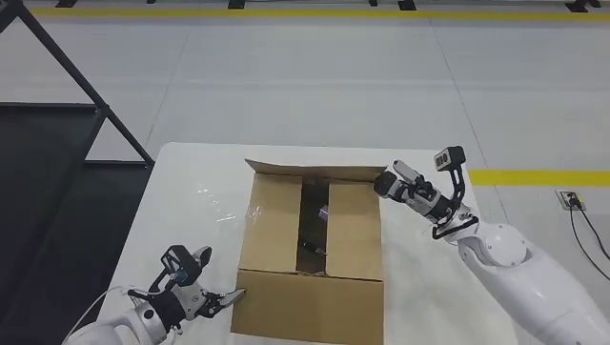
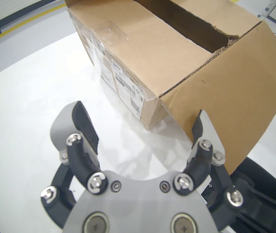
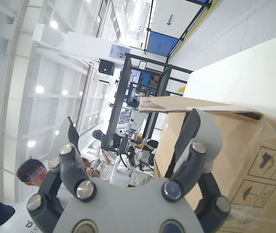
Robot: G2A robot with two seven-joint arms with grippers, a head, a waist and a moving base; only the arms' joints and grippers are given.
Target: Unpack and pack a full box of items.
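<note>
Cardboard forms the box (image 1: 286, 240), set at the middle of the white table (image 1: 191, 212). Two of its top flaps are folded in with a gap between them, where dark contents (image 1: 311, 245) are glimpsed but cannot be identified. The left gripper (image 2: 140, 112) is spread wide and empty near a lower box corner. The right gripper (image 3: 131, 115) is likewise spread and empty by the box's upper edge.

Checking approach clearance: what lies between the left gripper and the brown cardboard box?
An outward-folded flap of the brown cardboard box reaches the right finger of the left gripper, jaws open, with bare white table beside it, as the left wrist view shows.
</note>
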